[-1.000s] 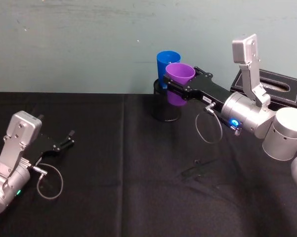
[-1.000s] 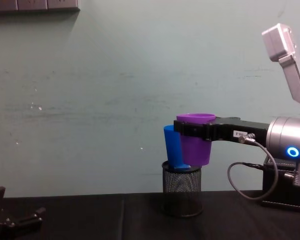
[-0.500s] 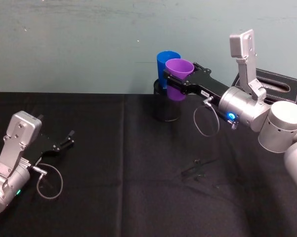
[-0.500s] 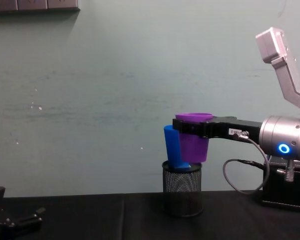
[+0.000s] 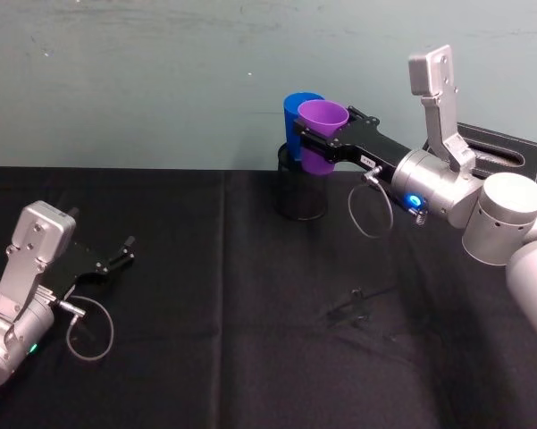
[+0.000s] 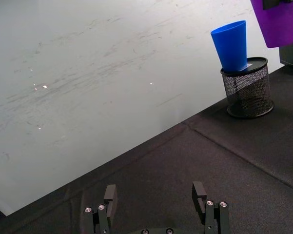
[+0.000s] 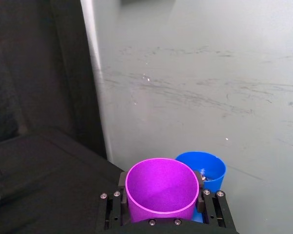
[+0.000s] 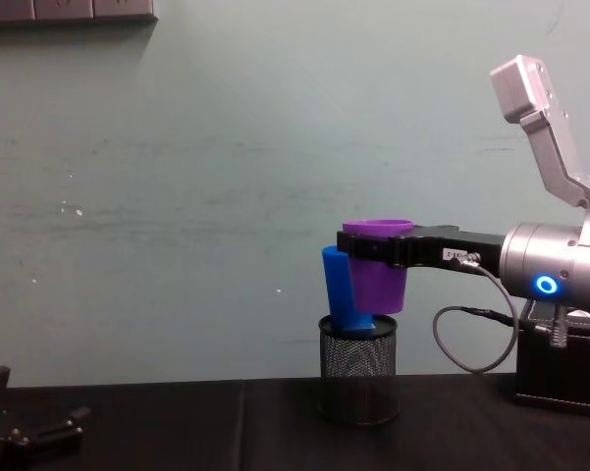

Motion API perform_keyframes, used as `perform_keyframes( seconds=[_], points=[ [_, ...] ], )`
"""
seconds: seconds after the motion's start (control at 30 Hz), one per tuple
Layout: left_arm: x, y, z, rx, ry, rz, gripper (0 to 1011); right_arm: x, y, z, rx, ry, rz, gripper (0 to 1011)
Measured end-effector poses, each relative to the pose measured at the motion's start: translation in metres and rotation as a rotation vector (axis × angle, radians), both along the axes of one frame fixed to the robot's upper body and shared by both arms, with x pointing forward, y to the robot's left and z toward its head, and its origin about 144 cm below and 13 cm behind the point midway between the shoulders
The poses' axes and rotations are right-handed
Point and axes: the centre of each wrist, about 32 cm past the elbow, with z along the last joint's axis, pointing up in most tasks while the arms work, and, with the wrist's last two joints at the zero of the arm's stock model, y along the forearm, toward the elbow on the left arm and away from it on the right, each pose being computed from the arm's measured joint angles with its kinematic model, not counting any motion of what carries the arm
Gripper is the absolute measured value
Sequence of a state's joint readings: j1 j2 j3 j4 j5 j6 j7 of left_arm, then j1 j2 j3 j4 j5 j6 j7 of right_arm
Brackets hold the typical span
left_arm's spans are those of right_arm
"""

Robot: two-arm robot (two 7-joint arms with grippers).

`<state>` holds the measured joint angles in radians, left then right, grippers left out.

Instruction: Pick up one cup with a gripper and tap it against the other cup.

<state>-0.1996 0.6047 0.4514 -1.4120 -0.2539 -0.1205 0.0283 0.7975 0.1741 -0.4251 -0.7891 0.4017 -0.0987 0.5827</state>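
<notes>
While the purple cup (image 5: 322, 125) hangs clamped in the right gripper (image 5: 314, 150) just beside the blue cup (image 5: 294, 109) — itself standing on a mesh holder (image 5: 301, 192) — a gentle sideways nudge should complete the tap; the left gripper (image 5: 123, 253) rests open-fingered, well apart.

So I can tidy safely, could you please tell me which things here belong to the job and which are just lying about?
Job: purple cup, held by right claw; blue cup, standing on wire-mesh holder.
Lying about: black slotted box; left claw, parked open above table.

Blue cup (image 5: 293, 114) on mesh holder (image 5: 299, 198), wall (image 5: 161, 80) behind; open tabletop (image 5: 205, 313) leftward
</notes>
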Motion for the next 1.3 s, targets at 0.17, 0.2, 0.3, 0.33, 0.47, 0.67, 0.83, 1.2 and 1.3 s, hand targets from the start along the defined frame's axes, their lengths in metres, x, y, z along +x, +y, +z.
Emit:
perform_keyframes(
  seconds=[0.17,0.2,0.3,0.33,0.47,0.67,0.83,1.2,1.3],
  points=[
    [0.000,0.000,0.000,0.000,0.000,0.000,1011,0.005,0.001,0.003,-0.011,-0.009,0.004,754],
    [0.000,0.000,0.000,0.000,0.000,0.000,1011,0.006,0.001,0.003,-0.014,-0.011,0.005,754],
    [0.000,0.000,0.000,0.000,0.000,0.000,1011,0.009,0.002,0.004,-0.025,-0.019,0.011,754],
    [0.000,0.000,0.000,0.000,0.000,0.000,1011,0.010,0.002,0.004,-0.026,-0.018,0.012,754],
    [0.000,0.000,0.000,0.000,0.000,0.000,1011,0.013,0.002,0.004,-0.024,-0.017,0.013,754],
    [0.000,0.000,0.000,0.000,0.000,0.000,1011,0.016,0.002,0.002,-0.008,-0.010,0.014,754],
    [0.000,0.000,0.000,0.000,0.000,0.000,1011,0.019,0.002,0.001,0.006,-0.007,0.017,754],
    [0.000,0.000,0.000,0.000,0.000,0.000,1011,0.024,0.006,0.003,0.015,-0.008,0.009,754],
    [0.000,0.000,0.000,0.000,0.000,0.000,1011,0.025,0.009,0.005,0.009,0.000,-0.005,754]
  ],
)
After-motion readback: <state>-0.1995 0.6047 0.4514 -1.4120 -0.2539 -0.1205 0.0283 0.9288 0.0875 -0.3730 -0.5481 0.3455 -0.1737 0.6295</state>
